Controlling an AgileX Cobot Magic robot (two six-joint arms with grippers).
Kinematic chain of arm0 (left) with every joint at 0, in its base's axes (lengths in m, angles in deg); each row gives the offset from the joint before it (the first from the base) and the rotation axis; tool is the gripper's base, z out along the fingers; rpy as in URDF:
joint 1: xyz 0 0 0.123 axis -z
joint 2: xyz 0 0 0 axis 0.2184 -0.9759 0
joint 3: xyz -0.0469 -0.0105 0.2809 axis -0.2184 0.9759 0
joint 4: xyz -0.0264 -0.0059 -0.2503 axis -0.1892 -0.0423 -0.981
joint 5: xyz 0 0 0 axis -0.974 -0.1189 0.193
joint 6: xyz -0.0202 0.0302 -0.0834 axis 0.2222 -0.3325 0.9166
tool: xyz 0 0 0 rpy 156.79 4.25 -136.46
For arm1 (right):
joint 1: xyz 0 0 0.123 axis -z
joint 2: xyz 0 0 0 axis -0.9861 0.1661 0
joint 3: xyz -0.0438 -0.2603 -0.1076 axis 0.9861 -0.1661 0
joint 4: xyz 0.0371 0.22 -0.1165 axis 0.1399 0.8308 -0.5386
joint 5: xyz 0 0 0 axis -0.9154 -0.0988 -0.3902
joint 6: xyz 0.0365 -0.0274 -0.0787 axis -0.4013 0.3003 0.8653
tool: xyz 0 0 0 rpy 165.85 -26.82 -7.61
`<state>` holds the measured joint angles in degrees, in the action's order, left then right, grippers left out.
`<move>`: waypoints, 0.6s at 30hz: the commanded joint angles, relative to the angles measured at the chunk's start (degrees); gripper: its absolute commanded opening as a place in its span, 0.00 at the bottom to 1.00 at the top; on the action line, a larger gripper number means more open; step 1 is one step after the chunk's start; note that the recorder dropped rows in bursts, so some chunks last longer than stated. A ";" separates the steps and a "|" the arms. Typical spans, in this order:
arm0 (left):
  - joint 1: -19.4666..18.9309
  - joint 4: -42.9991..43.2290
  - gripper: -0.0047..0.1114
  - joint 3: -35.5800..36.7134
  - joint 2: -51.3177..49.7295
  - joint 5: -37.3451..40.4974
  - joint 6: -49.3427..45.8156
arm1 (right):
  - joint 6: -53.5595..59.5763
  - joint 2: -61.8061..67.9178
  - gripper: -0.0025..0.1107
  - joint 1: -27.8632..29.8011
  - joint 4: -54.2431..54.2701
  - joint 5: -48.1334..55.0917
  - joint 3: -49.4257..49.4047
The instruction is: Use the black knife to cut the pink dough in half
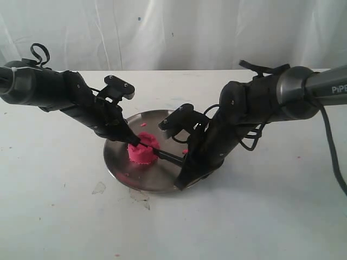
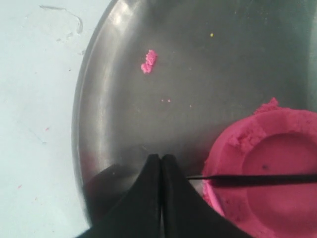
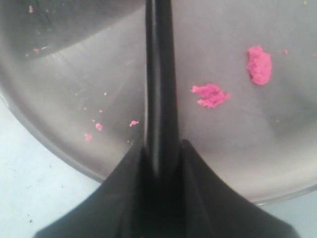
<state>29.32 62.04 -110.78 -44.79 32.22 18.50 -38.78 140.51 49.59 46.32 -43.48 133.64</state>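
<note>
The round plate [image 1: 116,161] is bare metal, smooth, with a dull brushed sheen. The pink dough [image 1: 142,155] looks soft and matt, grainy and crumbly at its edges. The black knife [image 1: 169,157] is smooth, faintly glossy and plastic-looking. The white table [image 1: 65,216] is matt and scuffed.

Robotics lab bench — stained white tabletop [image 1: 54,216], draped white backdrop [image 1: 162,32], black left arm [image 1: 81,105], right arm [image 1: 249,105].

Blocked from the left by the left claw [image 1: 135,142] just beside the pink dough [image 1: 140,156]; blocked from the right by the black knife [image 1: 166,156] and right claw [image 1: 185,162] across the plate [image 1: 120,167]. Open at the plate's near rim and over the surface [image 1: 59,211] in front.
</note>
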 commanded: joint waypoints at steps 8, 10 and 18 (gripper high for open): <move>0.02 0.08 0.04 0.46 -1.06 3.11 -0.16 | 0.23 0.44 0.02 -0.08 -0.32 -0.77 0.13; 0.02 0.20 0.04 0.46 -1.06 3.35 -0.16 | 0.23 0.56 0.02 -0.08 -0.32 -0.77 0.13; 0.02 0.20 0.04 0.46 -1.06 3.35 -0.16 | 0.50 0.80 0.02 -0.08 -0.32 -0.57 0.13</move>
<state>29.32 62.04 -110.78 -44.88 32.42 18.50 -38.78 141.14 49.59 46.32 -43.48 133.64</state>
